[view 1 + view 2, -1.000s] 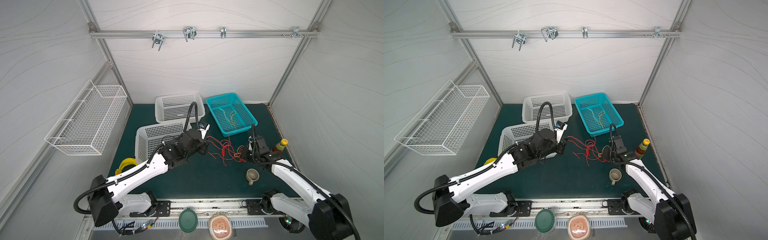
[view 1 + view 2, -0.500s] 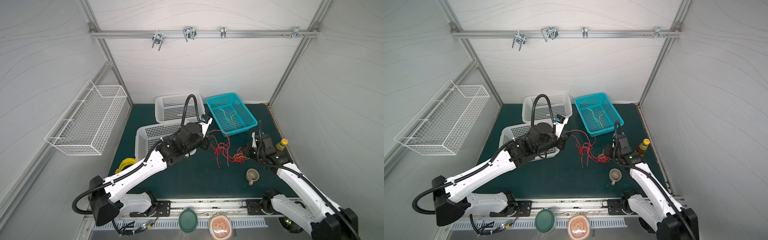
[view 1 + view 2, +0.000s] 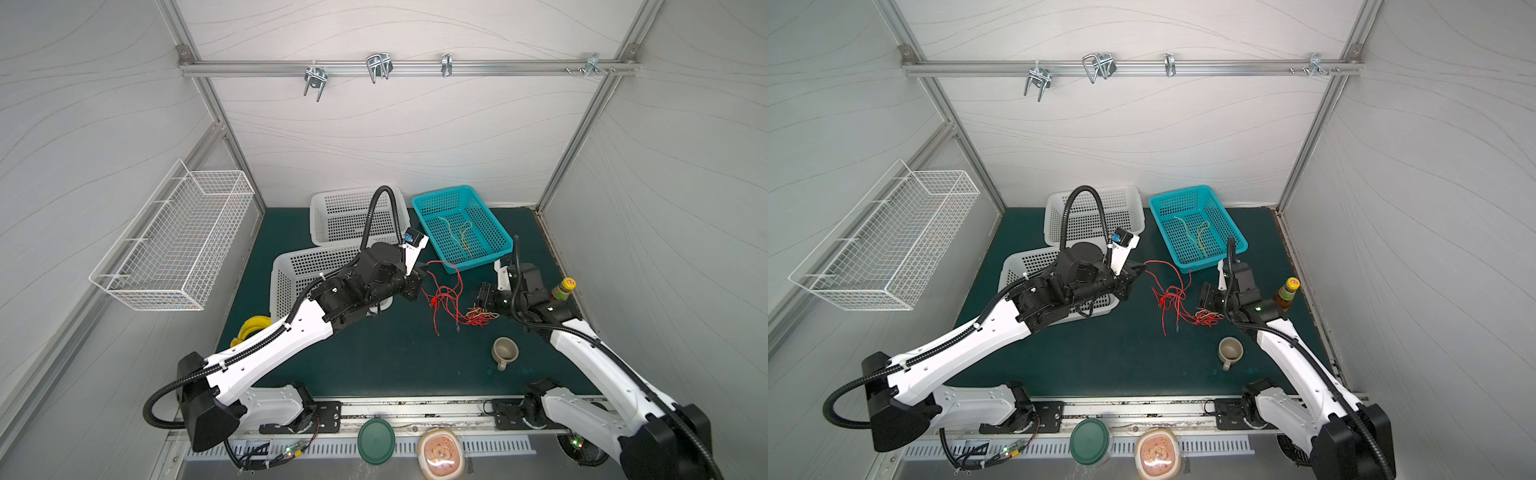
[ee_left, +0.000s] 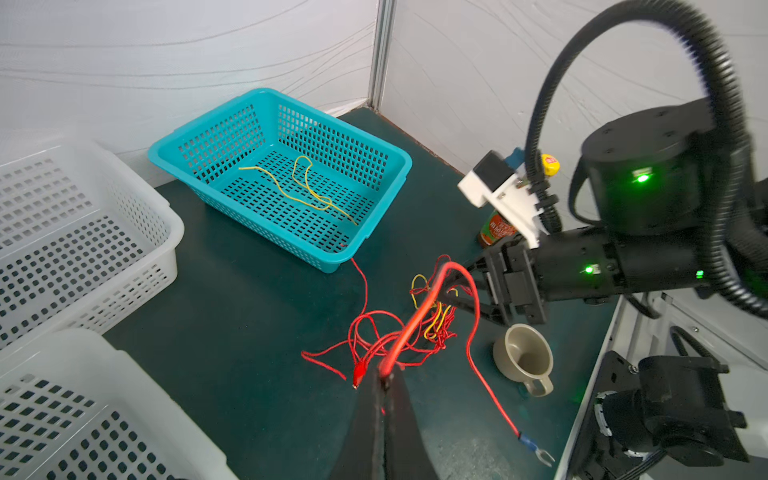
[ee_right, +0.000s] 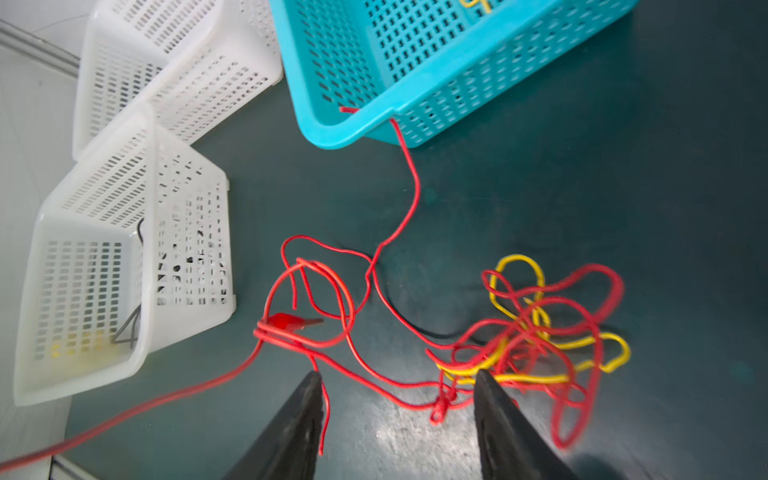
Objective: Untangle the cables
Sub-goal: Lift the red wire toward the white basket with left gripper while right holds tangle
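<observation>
Cables (image 3: pixel 446 299): thin glossy red wires with a few yellow loops, loosely knotted on the dark green mat (image 3: pixel 374 353). They lie right of centre in both top views, just below the teal perforated plastic basket (image 3: pixel 442 194).
Left gripper (image 4: pixel 384 376): flat black fingers pressed together, pinching one red strand.
Right gripper (image 5: pixel 397 376): wedge-shaped fingers spread apart at the tangle's edge, gripping nothing.
Beige round mug (image 3: pixel 504 351): near the tangle, lower right.

Cables (image 3: pixel 446 301): thin red wires knotted with yellow ones, a loose heap on the green bench (image 3: pixel 374 353) just before the teal basket (image 3: pixel 442 194). One red strand (image 5: pixel 416 187) reaches its rim. Two yellow wires (image 3: pixel 459 235) lie inside.
</observation>
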You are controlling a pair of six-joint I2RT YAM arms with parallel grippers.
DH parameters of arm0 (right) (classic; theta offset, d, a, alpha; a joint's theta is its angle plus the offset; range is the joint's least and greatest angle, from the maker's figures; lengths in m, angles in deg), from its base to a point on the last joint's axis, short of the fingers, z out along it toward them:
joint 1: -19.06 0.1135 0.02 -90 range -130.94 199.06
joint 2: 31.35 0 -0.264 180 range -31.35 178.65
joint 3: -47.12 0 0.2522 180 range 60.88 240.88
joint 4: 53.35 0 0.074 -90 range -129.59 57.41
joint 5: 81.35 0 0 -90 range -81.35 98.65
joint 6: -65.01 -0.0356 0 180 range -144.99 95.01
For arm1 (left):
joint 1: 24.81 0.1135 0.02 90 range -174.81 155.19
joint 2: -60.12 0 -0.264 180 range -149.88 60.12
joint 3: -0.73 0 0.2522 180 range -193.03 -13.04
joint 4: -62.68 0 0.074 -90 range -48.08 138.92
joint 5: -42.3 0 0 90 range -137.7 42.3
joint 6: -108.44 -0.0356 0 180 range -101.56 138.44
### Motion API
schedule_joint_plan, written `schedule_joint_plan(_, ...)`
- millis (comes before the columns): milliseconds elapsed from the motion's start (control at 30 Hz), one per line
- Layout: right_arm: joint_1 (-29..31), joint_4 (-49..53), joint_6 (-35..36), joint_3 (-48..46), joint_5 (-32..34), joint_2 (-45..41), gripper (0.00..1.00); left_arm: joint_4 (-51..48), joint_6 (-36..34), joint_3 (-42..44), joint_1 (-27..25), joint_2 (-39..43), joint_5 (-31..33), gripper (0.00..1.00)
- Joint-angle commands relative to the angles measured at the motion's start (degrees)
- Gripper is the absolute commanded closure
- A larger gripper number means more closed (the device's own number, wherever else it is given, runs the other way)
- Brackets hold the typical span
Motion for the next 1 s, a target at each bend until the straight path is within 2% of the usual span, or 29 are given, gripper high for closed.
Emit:
schedule_joint_plan(0, 3.3, -5.9, 1.9, -0.3, -3.5, 3.1, 0.4, 1.9, -1.2, -4.8, 0.1, 0.2, -1.1, 1.0)
schedule_joint_plan(100, 7.2, -10.2, 3.3, -1.3, -2.5, 6.1, 0.38, 1.7, -1.5, -6.6, 0.1, 0.0, -1.3, 1.0)
schedule_joint_plan(200, 8.5, -14.8, 2.9, -2.4, -1.6, 8.9, 0.4, 1.7, -1.5, -7.9, 0.1, -0.3, -1.8, 1.0)
schedule_joint_plan(300, 8.7, -15.7, 1.3, -2.6, 1.2, 11.4, 0.61, 1.6, -1.6, -8.9, 0.1, -0.5, -2.0, 1.0)
schedule_joint_plan(367, 8.6, -15.3, 0.4, -2.9, 4.1, 11.9, 0.84, 1.3, -1.6, -9.6, 0.1, -0.3, -1.7, 1.0)
schedule_joint_plan(467, 8.7, -13.2, -0.5, -3.2, 8.9, 12.1, 0.98, 0.8, -1.6, -10.5, 0.1, 0.5, -0.6, 1.0)
schedule_joint_plan(633, 6.2, -7.5, -3.7, -3.2, 15.9, 11.8, 1.0, 0.0, -2.1, -11.6, 0.1, 3.4, 1.6, 1.0)
schedule_joint_plan(967, 0.5, -3.6, -4.1, -3.3, 16.6, 12.2, 1.0, -2.3, -5.2, -11.5, 0.1, 11.7, 9.9, 1.0)
